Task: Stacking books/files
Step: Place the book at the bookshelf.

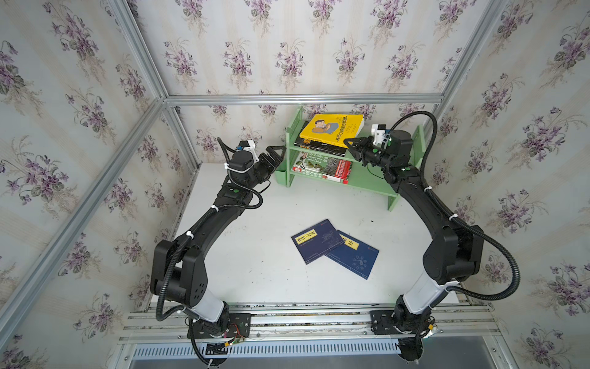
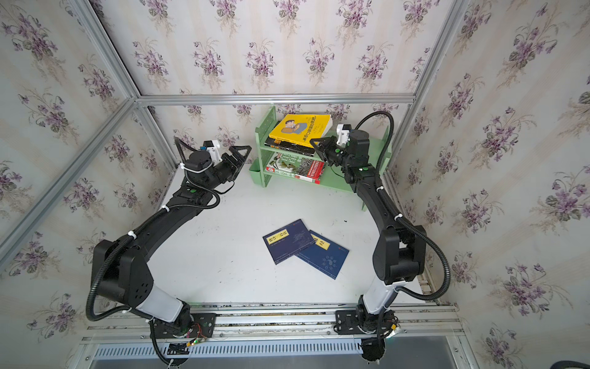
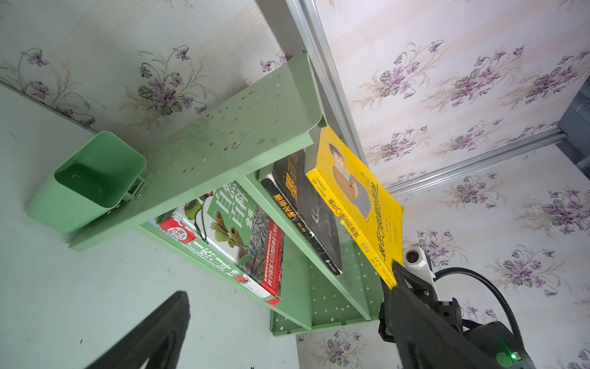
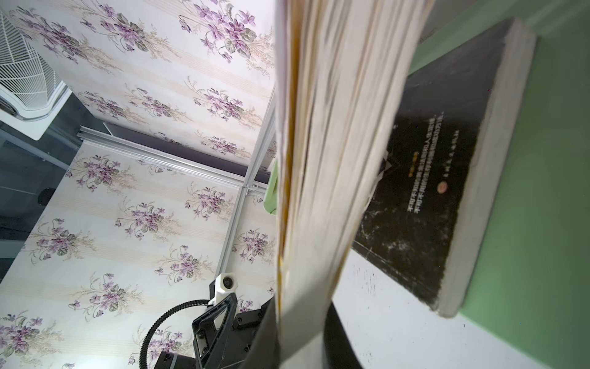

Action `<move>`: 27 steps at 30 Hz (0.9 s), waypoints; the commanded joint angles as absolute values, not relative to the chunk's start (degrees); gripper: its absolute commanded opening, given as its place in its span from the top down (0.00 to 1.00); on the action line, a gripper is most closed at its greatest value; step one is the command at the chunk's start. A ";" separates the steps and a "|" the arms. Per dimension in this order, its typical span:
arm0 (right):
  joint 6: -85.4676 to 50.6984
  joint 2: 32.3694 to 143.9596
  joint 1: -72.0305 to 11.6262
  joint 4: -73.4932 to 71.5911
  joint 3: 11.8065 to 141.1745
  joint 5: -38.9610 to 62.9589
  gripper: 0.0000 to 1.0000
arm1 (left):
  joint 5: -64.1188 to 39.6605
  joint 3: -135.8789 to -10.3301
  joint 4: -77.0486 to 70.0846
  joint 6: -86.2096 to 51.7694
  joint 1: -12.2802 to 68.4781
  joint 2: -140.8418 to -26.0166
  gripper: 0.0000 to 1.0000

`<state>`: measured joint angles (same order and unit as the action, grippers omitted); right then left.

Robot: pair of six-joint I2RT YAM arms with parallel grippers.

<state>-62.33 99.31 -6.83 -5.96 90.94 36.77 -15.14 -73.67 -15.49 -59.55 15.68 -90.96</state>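
Observation:
A yellow cartoon book [image 1: 332,127] [image 3: 354,191] lies tilted on a black book [image 1: 319,147] [image 4: 431,175] on the shelf's upper tier. My right gripper [image 1: 349,143] [image 4: 300,335] is shut on the yellow book's near right corner, with its fanned pages [image 4: 319,159] between the jaws. A green plant-photo book [image 1: 322,166] [image 3: 236,230] with a red band lies on the lower tier. Two navy books [image 1: 316,241] [image 1: 354,258] overlap on the table. My left gripper [image 1: 276,153] [image 2: 241,151] hangs open and empty by the shelf's left end.
The pale green two-tier shelf [image 1: 367,179] stands against the back wall. A green cup [image 3: 92,182] hangs on its left side, close to my left gripper. Aluminium frame posts and wallpapered walls enclose the white table [image 1: 242,255].

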 commanded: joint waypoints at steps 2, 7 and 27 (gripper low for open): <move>-60.94 101.07 -7.55 -10.05 94.21 37.87 1.00 | -15.94 -74.57 -16.80 -60.10 15.47 -91.65 0.01; -60.38 102.29 -7.69 -8.44 94.66 37.66 1.00 | -16.55 -75.73 -16.85 -60.53 15.21 -93.09 0.01; -61.88 103.40 -7.91 -10.82 92.85 40.48 1.00 | -21.57 -90.62 -12.77 -62.67 15.16 -105.72 0.01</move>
